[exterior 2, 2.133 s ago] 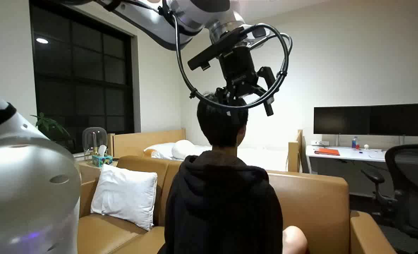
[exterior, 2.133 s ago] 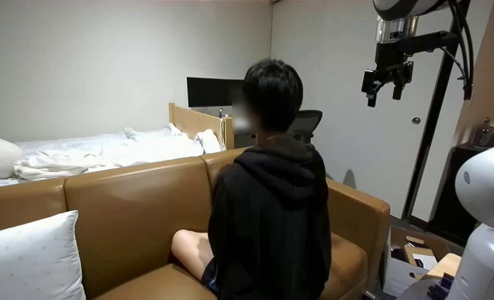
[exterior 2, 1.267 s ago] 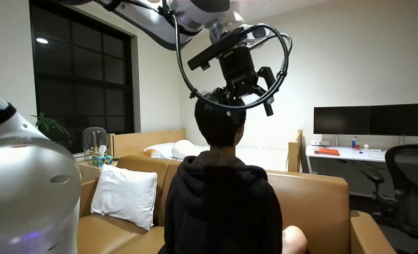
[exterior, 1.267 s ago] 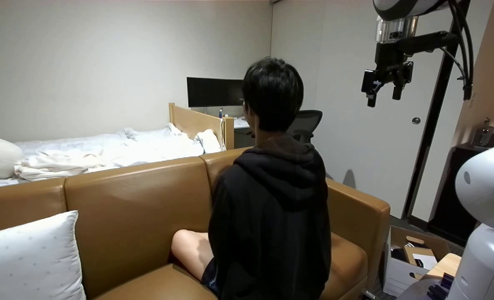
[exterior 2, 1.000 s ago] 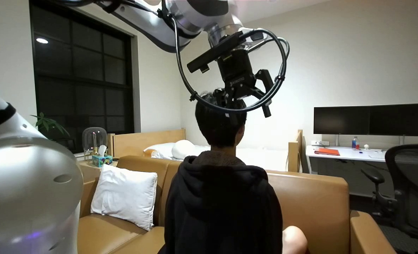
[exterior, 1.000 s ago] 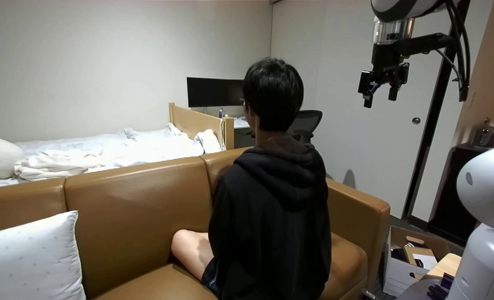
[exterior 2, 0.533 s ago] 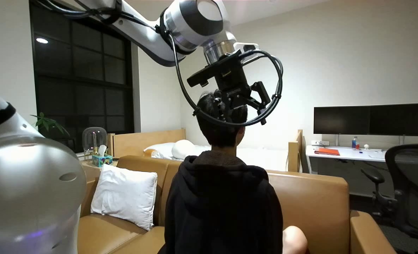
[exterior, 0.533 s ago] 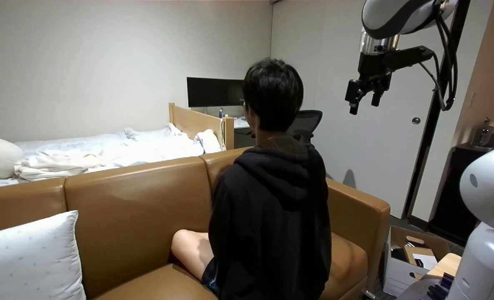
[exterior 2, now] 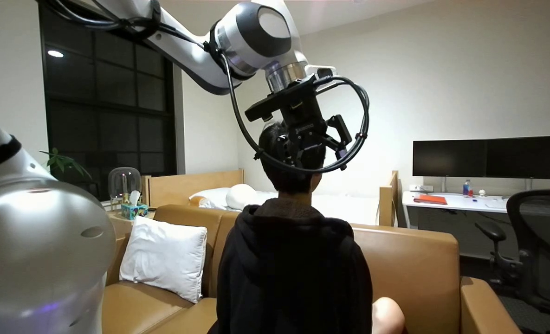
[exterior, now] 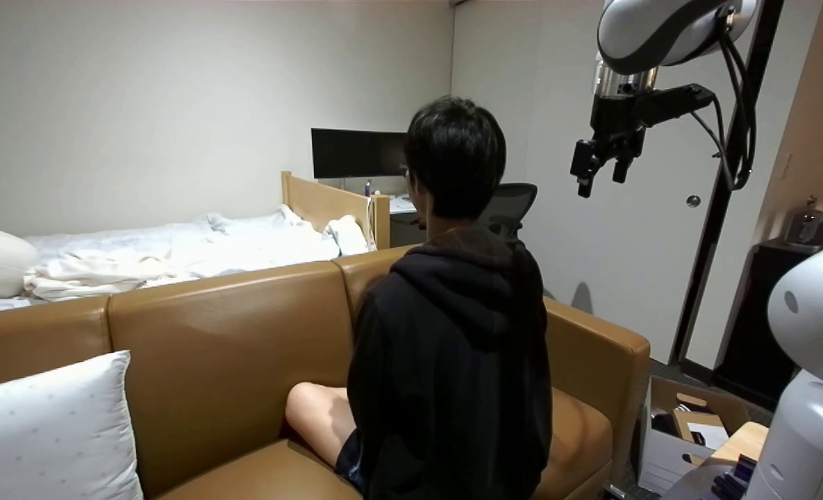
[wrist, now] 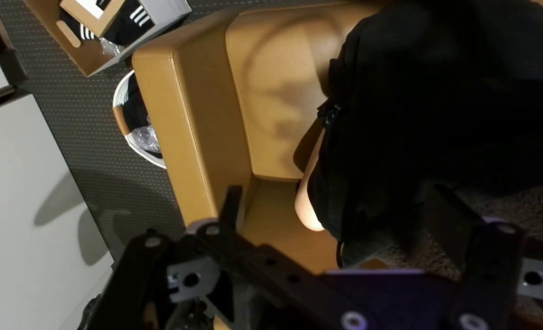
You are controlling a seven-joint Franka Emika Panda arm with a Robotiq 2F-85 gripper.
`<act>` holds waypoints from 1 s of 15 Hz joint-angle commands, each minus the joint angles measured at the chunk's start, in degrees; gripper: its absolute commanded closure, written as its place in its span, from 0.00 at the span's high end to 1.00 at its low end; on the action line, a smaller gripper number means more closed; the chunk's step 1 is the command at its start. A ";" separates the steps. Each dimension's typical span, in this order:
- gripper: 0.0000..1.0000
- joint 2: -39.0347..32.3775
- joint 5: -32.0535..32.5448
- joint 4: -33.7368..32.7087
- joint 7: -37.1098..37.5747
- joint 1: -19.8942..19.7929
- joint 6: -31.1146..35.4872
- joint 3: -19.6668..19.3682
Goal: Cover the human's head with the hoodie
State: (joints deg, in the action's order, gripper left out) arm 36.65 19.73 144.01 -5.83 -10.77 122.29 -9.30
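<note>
The person sits on the sofa with their back towards an exterior view [exterior 2: 293, 181]; their bare, dark-haired head [exterior: 456, 156] shows in both exterior views. They wear a black hoodie [exterior: 446, 389]. Its hood [exterior 2: 298, 227] lies folded down behind the neck, with brown fleecy lining. My gripper [exterior: 601, 182] is open and empty, pointing down, above hood height and apart from the person. In an exterior view the gripper [exterior 2: 318, 160] overlaps the head. In the wrist view the fingers [wrist: 340, 201] are wide apart; the hoodie [wrist: 427, 101] and fleecy lining [wrist: 441, 247] lie beyond them.
The brown sofa [exterior: 230, 333] has a backrest and an armrest [exterior: 599, 326] near the person. A black cable loop [exterior 2: 366, 120] hangs round my gripper. A white pillow [exterior 2: 163, 255] lies on the sofa. An open box [exterior: 689, 417] stands on the floor beside it.
The arm has come down with the open gripper, which also moved left in both exterior views. The person turned the head very slightly and otherwise stays in place. The hood has not moved.
</note>
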 commanded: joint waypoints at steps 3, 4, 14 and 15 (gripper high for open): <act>1.00 1.97 -0.13 0.01 -6.85 2.45 1.09 -0.38; 1.00 2.06 -0.15 -0.05 -8.47 3.24 1.36 -0.58; 1.00 1.36 1.26 1.71 -34.41 9.58 6.92 -7.11; 1.00 1.17 1.12 1.75 -37.38 9.88 7.15 -7.67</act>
State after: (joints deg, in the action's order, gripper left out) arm 38.24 19.78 144.83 -35.13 -2.01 126.90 -14.98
